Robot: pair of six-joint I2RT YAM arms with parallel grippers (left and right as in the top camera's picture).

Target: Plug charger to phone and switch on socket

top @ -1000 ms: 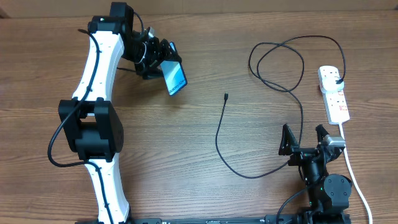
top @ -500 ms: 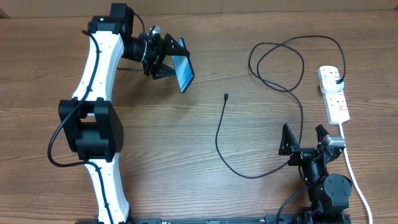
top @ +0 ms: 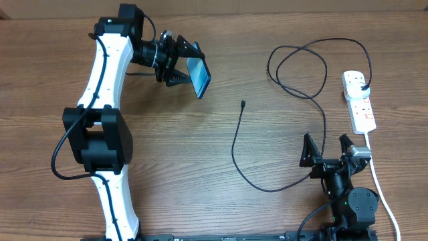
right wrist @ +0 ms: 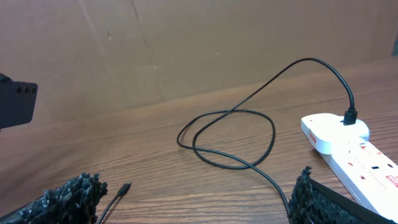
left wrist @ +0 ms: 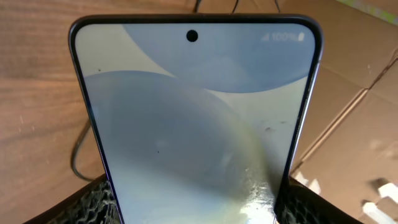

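Now the phone (top: 199, 77) is a little closer to the charger tip (top: 243, 104), squeezed in the left gripper (top: 187, 67), left of that tip. The right gripper (top: 328, 148) sits wide open, right of it. Plugging in looks closer.

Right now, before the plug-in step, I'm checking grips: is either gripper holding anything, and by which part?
The left gripper holds the phone by its two side edges near the middle. The right gripper is open and holds nothing.
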